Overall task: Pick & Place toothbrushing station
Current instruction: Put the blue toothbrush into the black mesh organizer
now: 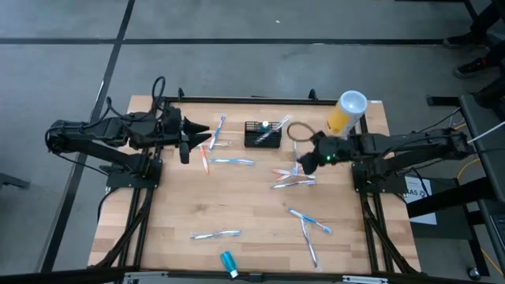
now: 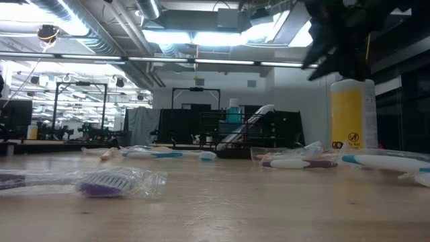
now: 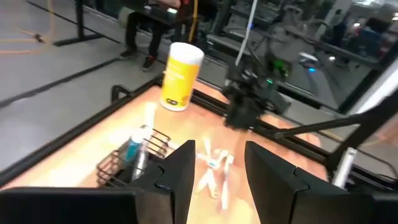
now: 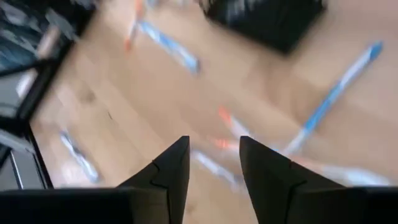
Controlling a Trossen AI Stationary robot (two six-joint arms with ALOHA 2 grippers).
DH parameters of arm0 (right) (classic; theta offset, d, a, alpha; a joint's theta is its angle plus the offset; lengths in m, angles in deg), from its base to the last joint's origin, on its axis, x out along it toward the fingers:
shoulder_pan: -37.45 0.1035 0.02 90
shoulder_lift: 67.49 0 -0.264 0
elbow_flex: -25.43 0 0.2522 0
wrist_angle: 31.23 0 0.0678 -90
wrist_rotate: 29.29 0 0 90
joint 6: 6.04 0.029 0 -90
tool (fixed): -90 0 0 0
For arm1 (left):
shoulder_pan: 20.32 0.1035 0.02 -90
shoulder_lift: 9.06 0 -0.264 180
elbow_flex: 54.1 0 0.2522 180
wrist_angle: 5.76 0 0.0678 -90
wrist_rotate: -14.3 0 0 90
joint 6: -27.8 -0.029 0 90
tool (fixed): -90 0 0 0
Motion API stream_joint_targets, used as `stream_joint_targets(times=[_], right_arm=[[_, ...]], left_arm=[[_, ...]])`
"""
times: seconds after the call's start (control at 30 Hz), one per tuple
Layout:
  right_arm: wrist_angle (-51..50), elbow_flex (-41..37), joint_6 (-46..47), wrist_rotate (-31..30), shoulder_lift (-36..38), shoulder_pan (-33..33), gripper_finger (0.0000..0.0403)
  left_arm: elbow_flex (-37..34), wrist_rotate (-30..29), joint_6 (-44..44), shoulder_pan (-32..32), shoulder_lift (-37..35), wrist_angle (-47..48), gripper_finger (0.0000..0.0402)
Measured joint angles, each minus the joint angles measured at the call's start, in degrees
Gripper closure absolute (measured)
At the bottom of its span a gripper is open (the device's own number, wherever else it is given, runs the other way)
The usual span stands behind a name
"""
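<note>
Caddy (image 1: 263, 134) is sitting at the table's far edge between both arms, its long axis running left to right. Right gripper (image 1: 303, 159) is hovering nearer, just beside it, fingers parted and empty; left gripper (image 1: 207, 134) is waiting, fingers parted, empty.

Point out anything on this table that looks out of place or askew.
Wrapped toothbrushes lie scattered flat across the wooden table at all angles, some crossed near the front right. Only the black mesh caddy at the back holds items upright. The yellow canister stands upright. Nothing looks spilled or broken.
</note>
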Motion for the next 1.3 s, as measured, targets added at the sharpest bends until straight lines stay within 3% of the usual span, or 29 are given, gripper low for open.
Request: stream_joint_targets(times=[0.2, 0.4, 0.63, 1.13, 1.23, 1.3], right_arm=[[-1.9, 0.0, 8.3, 2.1, -3.9, 5.5, 0.0268], [-1.5, 0.0, 15.4, 8.6, -10.8, 5.8, 0.0268], [2.0, 0.0, 21.1, 8.9, -17.4, 4.6, 0.0268], [2.7, 0.0, 19.9, 8.1, -27.2, -0.2, 0.0269], [2.7, 0.0, 19.7, 6.9, -28.1, -0.2, 0.0289], [3.5, 0.0, 18.7, 6.6, -28.4, -0.2, 0.0324]], left_arm=[[0.0, -1.3, -1.4, 0.0, -1.3, 0.0, 0.0268], [0.0, -1.1, -2.2, 0.0, -2.7, 0.0, 0.0268], [0.0, 1.9, -3.6, 0.0, -4.3, -0.5, 0.0268], [0.0, 9.5, -4.6, 0.0, -6.1, -2.7, 0.0268], [0.0, 9.9, -4.8, 0.0, -6.4, -2.9, 0.0268], [0.0, 9.9, -5.2, 0.0, -6.5, -3.5, 0.0268]])
